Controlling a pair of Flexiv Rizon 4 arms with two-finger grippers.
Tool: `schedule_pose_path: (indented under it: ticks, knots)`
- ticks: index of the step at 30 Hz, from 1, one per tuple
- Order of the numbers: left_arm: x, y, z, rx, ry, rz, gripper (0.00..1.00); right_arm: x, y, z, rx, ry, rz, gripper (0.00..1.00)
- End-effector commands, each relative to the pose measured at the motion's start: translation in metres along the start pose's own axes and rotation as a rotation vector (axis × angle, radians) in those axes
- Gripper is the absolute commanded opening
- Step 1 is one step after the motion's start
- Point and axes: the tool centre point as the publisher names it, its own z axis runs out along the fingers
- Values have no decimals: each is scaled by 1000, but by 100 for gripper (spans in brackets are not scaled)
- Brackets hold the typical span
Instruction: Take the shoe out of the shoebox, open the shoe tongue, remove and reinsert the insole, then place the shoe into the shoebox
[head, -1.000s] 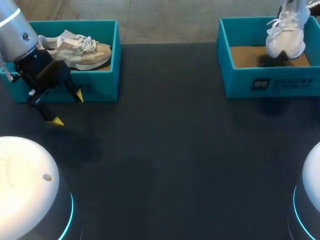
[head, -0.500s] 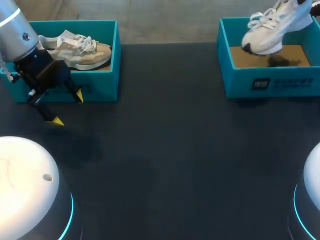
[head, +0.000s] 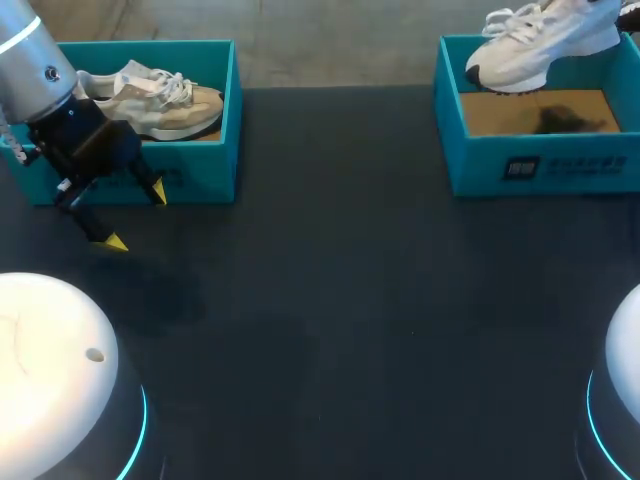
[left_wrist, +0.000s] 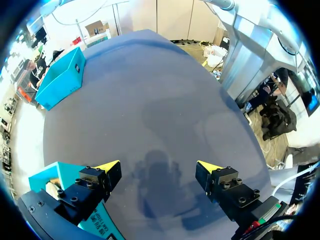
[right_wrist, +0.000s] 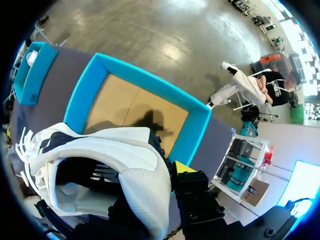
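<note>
the right gripper (right_wrist: 172, 172) is clamped on the heel of the white shoe (head: 540, 45), with one yellow tip showing outside the collar. it holds the shoe in the air over the open right shoebox (head: 540, 165), toe toward the table's middle. the left gripper (head: 135, 216) hangs with fingers spread wide, holding nothing, just in front of the left shoebox (head: 200, 182), where a beige shoe (head: 160, 100) lies.

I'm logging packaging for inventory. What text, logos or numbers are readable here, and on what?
Front wall of right shoebox: black logo and print, too blurred to read.
Front wall of left shoebox: print mostly hidden behind the left claw, unreadable.
On the white shoe: none visible.
</note>
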Motion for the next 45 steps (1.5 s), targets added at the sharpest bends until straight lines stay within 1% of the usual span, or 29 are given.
schedule_pose_path:
  ticks: [1,7,10,14,16,34,35,36,40,45]
  knots:
    - [1,0,0,-2,0,0,100,-7,-4,6,-3,8,86,0]
    - [1,0,0,-2,0,0,100,-18,-23,21,-17,31,280,0]
    - [1,0,0,-2,0,0,100,-17,-31,25,-17,20,335,0]
    - [1,0,0,-2,0,0,100,-13,-38,32,7,-9,394,0]
    - [1,0,0,-2,0,0,100,-12,-42,36,13,6,427,0]
    - [1,0,0,-2,0,0,100,-12,-42,36,13,6,427,0]
    - [1,0,0,-2,0,0,100,-11,-40,40,19,4,427,0]
    - [1,0,0,-2,0,0,100,-11,-40,43,-1,19,435,0]
    - [1,0,0,-2,0,0,100,-16,-44,57,-9,23,491,0]
    - [1,0,0,-2,0,0,100,-14,-50,65,-18,28,506,0]
